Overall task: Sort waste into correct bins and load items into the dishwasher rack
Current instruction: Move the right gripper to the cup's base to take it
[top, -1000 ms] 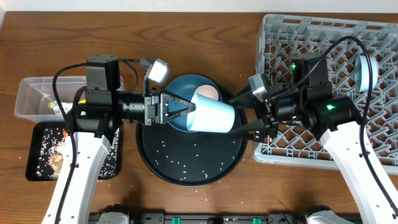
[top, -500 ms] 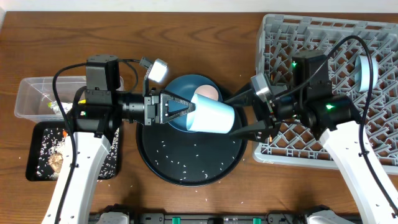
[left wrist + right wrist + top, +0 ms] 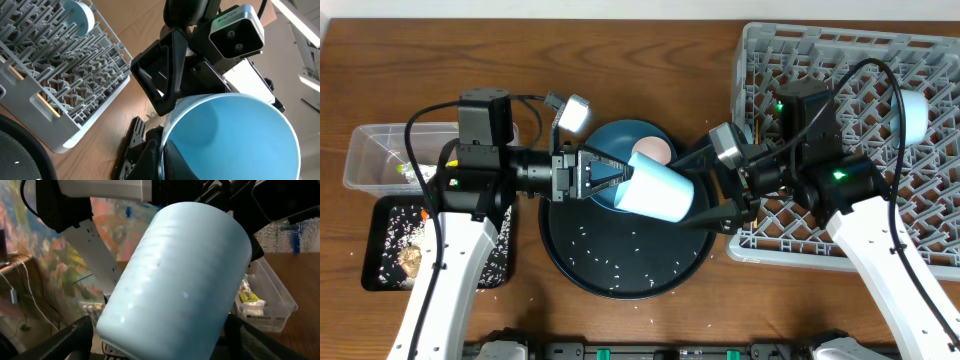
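Note:
A light-blue cup [image 3: 657,188] hangs tilted on its side over the round black tray [image 3: 570,262]. My left gripper [image 3: 623,180] is shut on its rim, one finger inside [image 3: 176,161] and one outside. My right gripper [image 3: 692,193] stands open with its fingers [image 3: 62,339] on either side of the cup's [image 3: 175,275] closed end, with gaps showing. Behind the cup, a pink cup [image 3: 654,150] sits on the dark-blue plate [image 3: 620,138]. The grey dishwasher rack [image 3: 850,60] at right holds another light-blue cup [image 3: 912,115].
At far left, the clear tub [image 3: 365,150] holds a green-yellow wrapper [image 3: 248,296] and white tissue. In front of it, the shallow black tray [image 3: 380,282] carries rice, a brown lump [image 3: 410,258] and a carrot piece [image 3: 425,213]. Rice grains [image 3: 610,266] dot the round tray.
My right gripper has moved left to the cup's base and its jaws have spread wider around it. The left gripper keeps its hold, and the cup has tipped slightly.

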You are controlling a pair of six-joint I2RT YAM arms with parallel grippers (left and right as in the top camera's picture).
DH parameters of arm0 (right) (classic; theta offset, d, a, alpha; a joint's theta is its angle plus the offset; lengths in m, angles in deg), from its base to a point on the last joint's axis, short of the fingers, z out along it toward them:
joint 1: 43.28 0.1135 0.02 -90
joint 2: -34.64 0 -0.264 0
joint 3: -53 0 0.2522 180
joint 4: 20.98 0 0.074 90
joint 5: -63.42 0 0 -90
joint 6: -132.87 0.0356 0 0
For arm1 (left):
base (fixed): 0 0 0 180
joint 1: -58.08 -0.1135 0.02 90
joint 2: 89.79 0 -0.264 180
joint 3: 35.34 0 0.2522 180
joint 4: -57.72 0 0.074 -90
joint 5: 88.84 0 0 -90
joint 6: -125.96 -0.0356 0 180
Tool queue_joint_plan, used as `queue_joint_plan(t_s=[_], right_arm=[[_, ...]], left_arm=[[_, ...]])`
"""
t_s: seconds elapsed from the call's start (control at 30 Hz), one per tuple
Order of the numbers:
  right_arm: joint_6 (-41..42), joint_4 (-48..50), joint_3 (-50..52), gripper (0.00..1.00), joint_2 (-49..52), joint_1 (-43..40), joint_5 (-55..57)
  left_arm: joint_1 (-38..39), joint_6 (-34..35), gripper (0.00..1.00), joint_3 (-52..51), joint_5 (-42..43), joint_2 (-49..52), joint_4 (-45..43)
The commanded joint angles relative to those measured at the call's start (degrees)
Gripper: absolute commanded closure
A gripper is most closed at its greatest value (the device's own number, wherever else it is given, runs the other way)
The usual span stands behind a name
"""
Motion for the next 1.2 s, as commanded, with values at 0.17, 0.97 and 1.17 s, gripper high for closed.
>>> queue_joint_plan(t_s=[0.17, 0.97, 1.17], right_arm=[[8.5, 2.5, -0.1, 0.20, 0.4, 0.7, 5.6], [15.6, 6.5, -0.1, 0.75, 2.5, 3.4, 10.6], [19.5, 8.6, -0.2, 0.84, 2.5, 2.5, 10.6]], left_arm=[[-0.3, 0.0, 0.94, 0.5, 1.0, 0.2, -0.3], [-0.3, 0.0, 0.94, 0.5, 1.0, 0.2, -0.3], [-0.3, 0.0, 0.94, 0.5, 1.0, 0.2, -0.3]])
